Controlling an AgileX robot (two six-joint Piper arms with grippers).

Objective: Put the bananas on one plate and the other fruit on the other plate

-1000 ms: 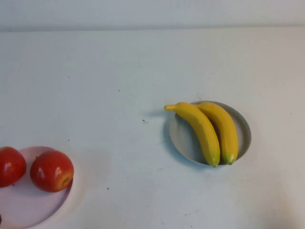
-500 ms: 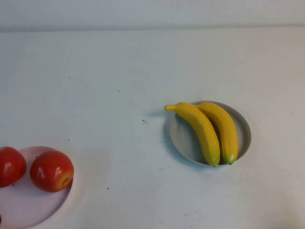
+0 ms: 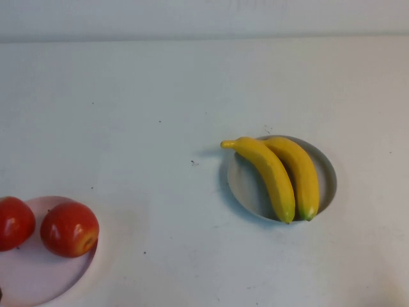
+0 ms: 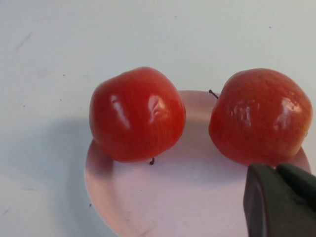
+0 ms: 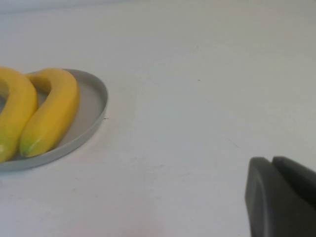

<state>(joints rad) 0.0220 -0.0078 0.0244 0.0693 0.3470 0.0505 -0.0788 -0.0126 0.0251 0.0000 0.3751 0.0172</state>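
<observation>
Two yellow bananas [image 3: 281, 176] lie side by side on the grey-blue plate [image 3: 326, 171] right of centre; they also show in the right wrist view [image 5: 49, 111] on that plate [image 5: 94, 106]. Two red apples [image 3: 69, 229] [image 3: 13, 222] sit on the pale pink plate [image 3: 38, 281] at the near left. In the left wrist view both apples [image 4: 137, 114] [image 4: 260, 116] rest on the pink plate [image 4: 187, 197]. My left gripper [image 4: 275, 168] is shut and empty, just short of one apple. My right gripper [image 5: 271, 160] is shut and empty over bare table, apart from the bananas.
The white table [image 3: 160, 96] stretches back to a pale wall. Neither arm shows in the high view.
</observation>
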